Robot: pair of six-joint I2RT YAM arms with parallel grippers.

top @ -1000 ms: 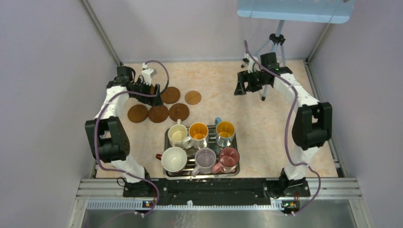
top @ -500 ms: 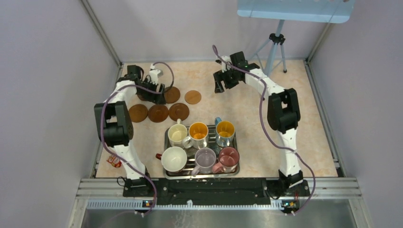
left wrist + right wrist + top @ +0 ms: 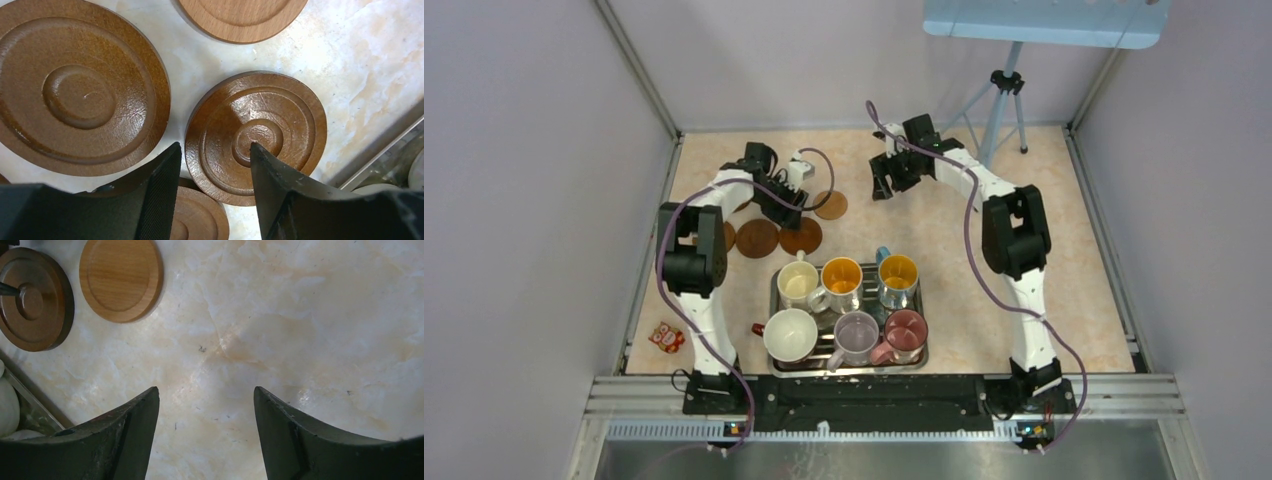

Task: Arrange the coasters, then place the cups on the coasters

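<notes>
Several dark reddish-brown coasters [image 3: 757, 238] lie at the back left, with one smaller tan coaster [image 3: 830, 205] beside them. My left gripper [image 3: 789, 205] hangs open just above them. In the left wrist view my left gripper [image 3: 215, 146] straddles the left half of one dark coaster [image 3: 257, 135], between a larger dark coaster [image 3: 80, 95] and a lower one [image 3: 195, 220]. Several cups stand on the silver tray [image 3: 849, 367], among them a cream one [image 3: 798, 285] and a pink one [image 3: 905, 330]. My right gripper [image 3: 884, 180] is open over bare table [image 3: 206, 390], right of the tan coaster [image 3: 121, 280].
A tripod [image 3: 1004, 90] carrying a blue board [image 3: 1044, 25] stands at the back right. A small red-orange packet [image 3: 664, 337] lies by the table's left edge. The tray's rim [image 3: 30, 400] shows at the lower left of the right wrist view. Walls close in both sides.
My left gripper swung right from the far-left coasters to the ones beside the tan coaster, and its jaws narrowed. My right gripper moved left from near the tripod toward the tan coaster.
</notes>
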